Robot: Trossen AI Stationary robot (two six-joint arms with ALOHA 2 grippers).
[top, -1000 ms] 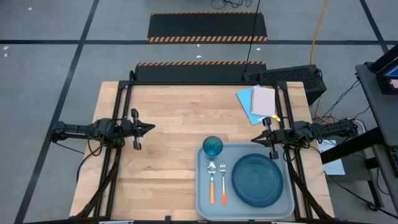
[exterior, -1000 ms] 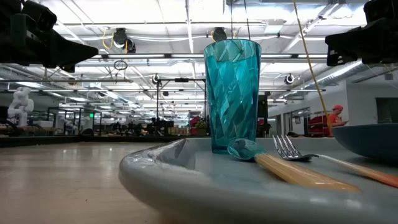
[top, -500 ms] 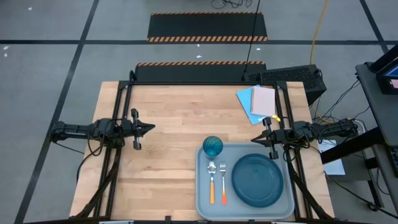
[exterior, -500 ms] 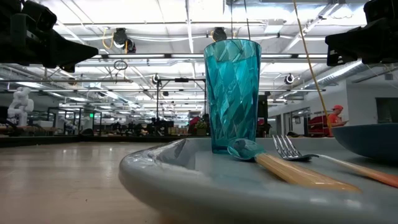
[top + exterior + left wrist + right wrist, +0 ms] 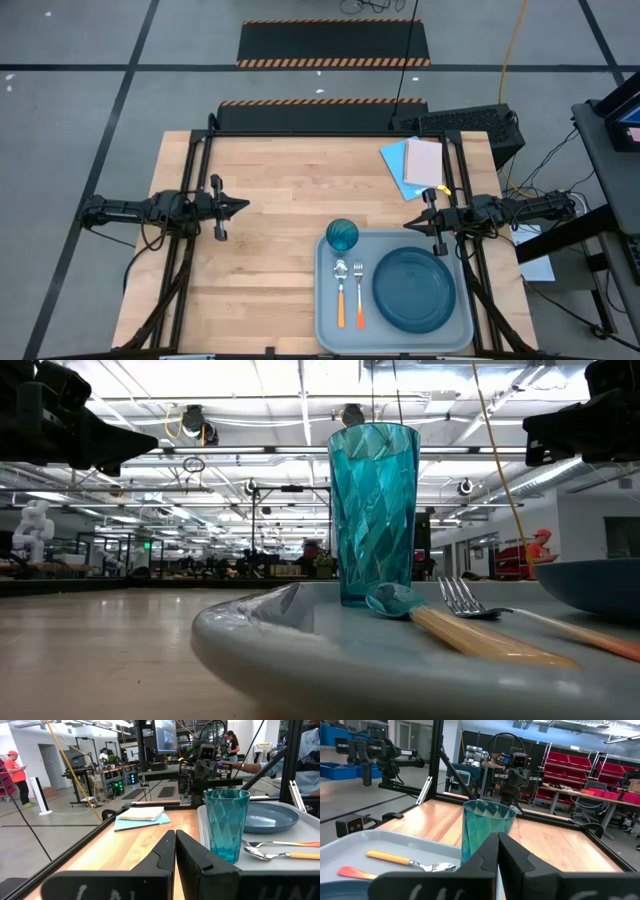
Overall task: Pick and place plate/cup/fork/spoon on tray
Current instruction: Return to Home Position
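Note:
The pale grey-blue tray (image 5: 325, 330) lies at the table's near right. On it rest the dark teal plate (image 5: 413, 290), the teal cup (image 5: 342, 236) standing upright at the far left corner, the spoon (image 5: 340, 292) and the fork (image 5: 358, 292) side by side. My left gripper (image 5: 244, 206) is shut and empty above the table's left side. My right gripper (image 5: 408, 223) is shut and empty above the tray's far right edge. The cup also shows in the left wrist view (image 5: 226, 825) and the right wrist view (image 5: 488, 827).
A blue sheet (image 5: 398, 170) and a pink one (image 5: 424, 160) lie stacked at the table's far right corner. Bare wood (image 5: 270, 180) spans the table's middle and left. People show in the room beyond the table.

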